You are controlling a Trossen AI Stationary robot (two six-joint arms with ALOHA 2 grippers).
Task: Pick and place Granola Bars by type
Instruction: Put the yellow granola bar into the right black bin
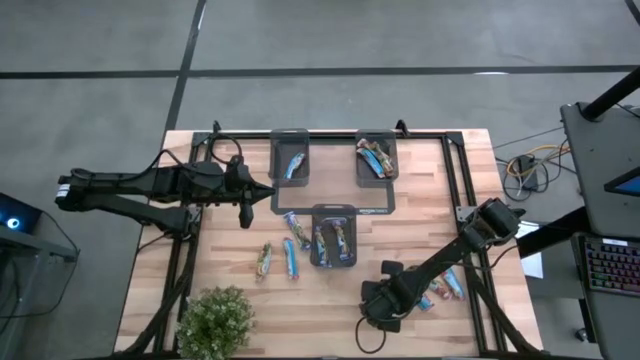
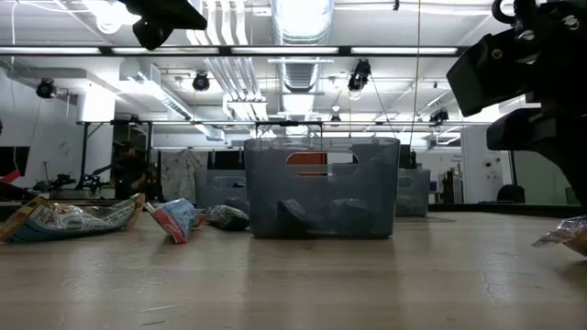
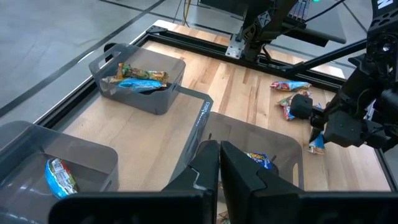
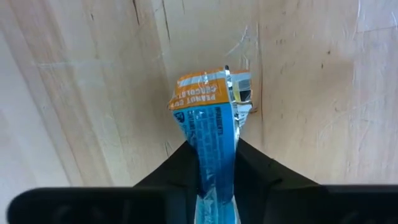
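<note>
The right gripper [image 4: 217, 168] is clenched on a blue granola bar [image 4: 213, 124] with an orange end, the wrapper pinched between its 2 dark fingers [image 4: 258, 168] and sticking out past them over the bare wooden table [image 4: 323, 93]. In the high view this right gripper [image 1: 378, 305] sits low near the table's front edge, right of centre, with a few loose bars [image 1: 445, 288] lying just beside the arm.

The left gripper [image 3: 219, 168] has its fingers pressed together with nothing between them; it hangs above the table's left rear part [image 1: 248, 195], near the left rear tray.

3 dark grey trays stand on the table. The left rear tray [image 1: 290, 158] holds 1 blue bar. The right rear tray [image 1: 376, 158] holds several bars with brown and green parts. The front middle tray [image 1: 333, 237] holds blue bars.

More bars lie loose on the wood left of the front tray: 1 just beside it [image 1: 297, 228], 1 blue-and-red bar [image 1: 290, 258] farther forward, and 1 greenish bar [image 1: 263, 260] beside that.

A potted plant [image 1: 214, 320] stands at the table's front left corner.
</note>
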